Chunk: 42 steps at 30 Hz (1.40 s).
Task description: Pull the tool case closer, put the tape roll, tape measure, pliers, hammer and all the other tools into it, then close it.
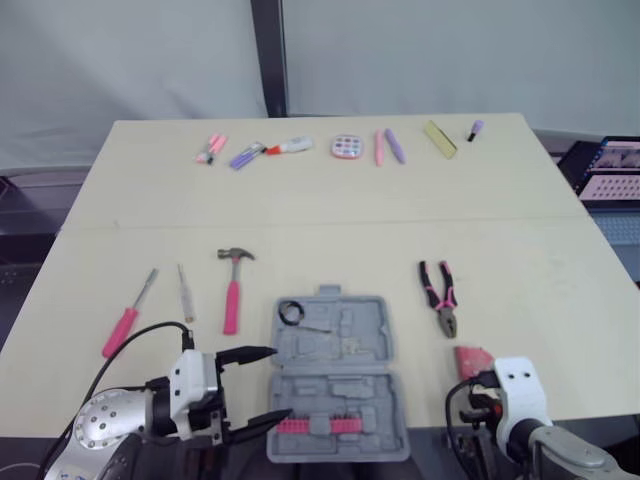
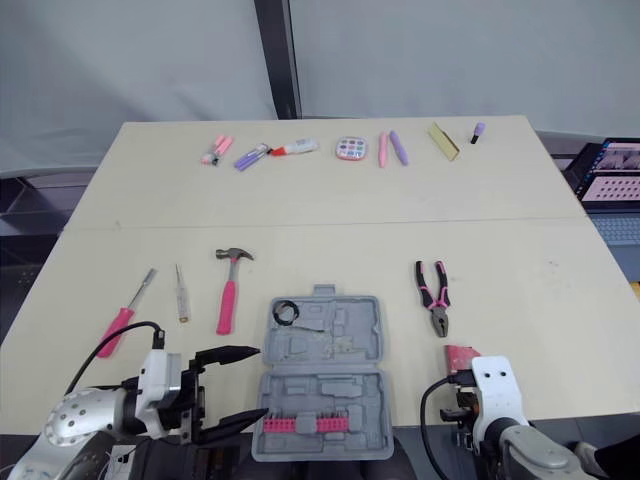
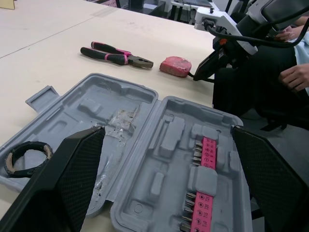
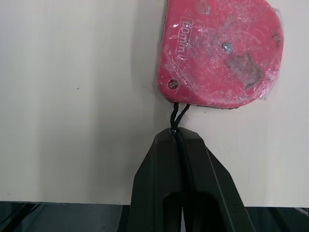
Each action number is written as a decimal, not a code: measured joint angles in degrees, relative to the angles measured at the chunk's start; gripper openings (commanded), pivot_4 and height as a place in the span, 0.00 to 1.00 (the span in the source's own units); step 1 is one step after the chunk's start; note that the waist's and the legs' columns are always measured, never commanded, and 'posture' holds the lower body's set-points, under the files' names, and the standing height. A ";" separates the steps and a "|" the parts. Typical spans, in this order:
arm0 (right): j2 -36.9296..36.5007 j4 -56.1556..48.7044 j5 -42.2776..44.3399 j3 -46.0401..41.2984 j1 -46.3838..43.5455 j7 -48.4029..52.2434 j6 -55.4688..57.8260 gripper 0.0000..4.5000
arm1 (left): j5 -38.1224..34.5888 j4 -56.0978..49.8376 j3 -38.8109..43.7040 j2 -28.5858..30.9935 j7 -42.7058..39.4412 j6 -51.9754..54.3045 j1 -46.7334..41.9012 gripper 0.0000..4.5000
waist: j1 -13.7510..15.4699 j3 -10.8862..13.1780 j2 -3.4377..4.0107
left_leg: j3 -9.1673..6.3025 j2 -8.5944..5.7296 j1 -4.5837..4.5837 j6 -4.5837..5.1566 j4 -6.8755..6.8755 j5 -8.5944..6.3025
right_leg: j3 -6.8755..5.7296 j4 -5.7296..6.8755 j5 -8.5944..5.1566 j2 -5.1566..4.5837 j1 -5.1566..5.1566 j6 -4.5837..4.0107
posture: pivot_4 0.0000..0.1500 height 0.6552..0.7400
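The grey tool case (image 1: 335,375) lies open at the table's front edge, with a pink bit strip (image 1: 318,425) in its near half. A black tape roll (image 3: 29,145) rests in the far half's left corner. My left gripper (image 1: 258,388) is open just left of the case, one finger at each half. The red tape measure (image 4: 219,53) lies right of the case, and my right gripper (image 4: 176,135) is shut on its black cord. Beyond it lie the pink-handled pliers (image 1: 440,297). The hammer (image 1: 233,290) is left of the case.
A pink-handled screwdriver (image 1: 128,315) and a small clear one (image 1: 184,290) lie left of the hammer. Markers, pens and small stationery (image 1: 345,147) line the table's far edge. A person's hand (image 3: 292,77) rests off the table, beyond my right arm.
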 measured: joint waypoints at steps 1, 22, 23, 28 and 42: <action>-0.01 -0.04 0.02 -0.02 0.00 0.00 0.10 0.02 | 0.01 0.02 0.00 0.00 -0.11 -0.20 0.11 1.00 | 0.01 0.00 0.00 | 0.00 0.00 0.00 0.00 0.00 0.00 | 0.00 0.00 0.00 0.00 0.00 0.00 | 1.00 1.00; 0.86 -0.87 1.75 -1.86 -1.10 0.16 4.17 0.30 | 0.14 0.88 -0.52 -0.01 0.01 -1.37 0.73 1.00 | -0.01 0.00 0.00 | -0.02 0.00 0.00 0.00 0.00 0.00 | 0.00 -0.02 0.00 0.00 0.01 0.00 | 1.00 1.00; 1.13 -1.01 2.23 -2.03 -1.55 0.32 5.01 0.41 | 0.14 0.88 -0.54 -0.01 0.06 -1.36 0.59 1.00 | -0.04 -0.01 -0.01 | -0.01 0.00 0.00 0.00 0.00 0.00 | 0.00 -0.02 0.00 0.00 0.01 0.00 | 1.00 1.00; 1.48 -2.43 4.58 -2.19 -2.39 1.49 8.00 0.97 | 0.16 0.90 -0.64 -0.04 0.22 -1.36 0.13 1.00 | 0.02 -0.03 -0.05 | -0.02 -0.02 0.01 0.01 0.00 0.00 | 0.01 -0.05 0.00 -0.02 0.05 0.00 | 1.00 1.00; -12.94 -0.77 11.70 -16.49 -1.64 16.62 16.52 0.99 | 0.00 3.53 -1.22 -0.31 -2.15 -3.83 -0.85 1.00 | 0.01 0.19 0.31 | 0.09 -0.02 -0.02 0.04 0.00 -0.01 | 0.01 -0.09 0.00 0.00 0.05 0.00 | 1.00 1.00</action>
